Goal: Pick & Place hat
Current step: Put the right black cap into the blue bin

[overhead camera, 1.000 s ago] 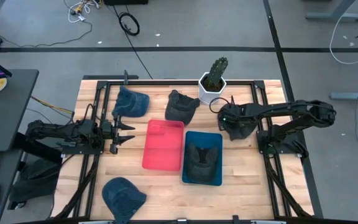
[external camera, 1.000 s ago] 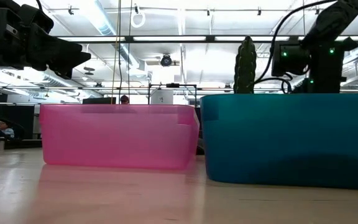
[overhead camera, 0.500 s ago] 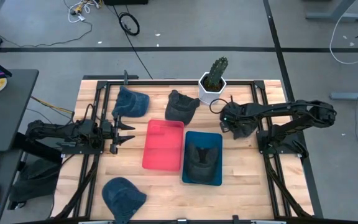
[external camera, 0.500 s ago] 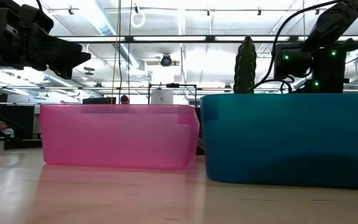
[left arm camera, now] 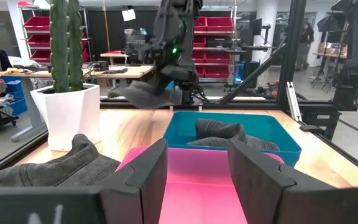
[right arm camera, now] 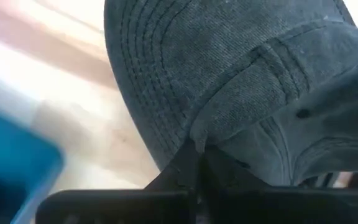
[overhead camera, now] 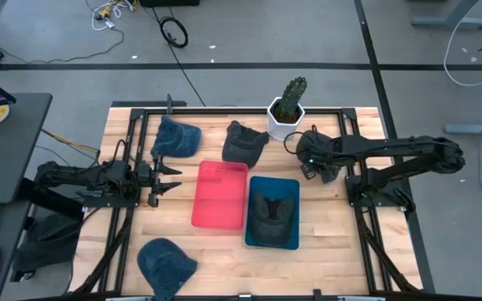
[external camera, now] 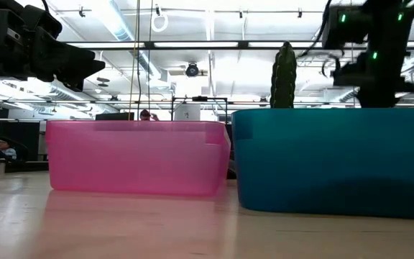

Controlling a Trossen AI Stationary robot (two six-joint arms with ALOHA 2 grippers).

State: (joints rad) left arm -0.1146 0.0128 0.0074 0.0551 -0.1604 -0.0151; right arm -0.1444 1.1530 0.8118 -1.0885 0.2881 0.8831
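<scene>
right wrist view is showing the right gripper (right arm camera: 194,155) clenching a fold of a dark grey hat (right arm camera: 241,81), fingers pinched together on the fabric near a seam; a pinch on the crown is probably the only way thin fingers get hold of soft cloth; the hat is hanging off the fingers rather than lying flat, so it is looking lifted clear of the wood;
high view is placing that gripper (overhead camera: 318,160) between the white cactus pot (overhead camera: 284,114) and the blue bin (overhead camera: 273,212), near the bin's far corner; the blue bin is already holding one dark hat (overhead camera: 268,211), so my guess is this one is heading there too;
the red bin (overhead camera: 220,195) is sitting beside the blue one, touching or nearly so, nothing showing inside;
other hats are waiting on the table: one blue by the far left rail (overhead camera: 176,136), one dark next to the pot (overhead camera: 243,144), one blue at the near edge (overhead camera: 166,261);
the left gripper (overhead camera: 164,178) is parking by the red bin's left side, fingers (left arm camera: 146,171) spread apart and gripping nothing, staying out of the right arm's path;
risk: the grip is on a small fold, so the hat could be slipping out over the bin wall.
</scene>
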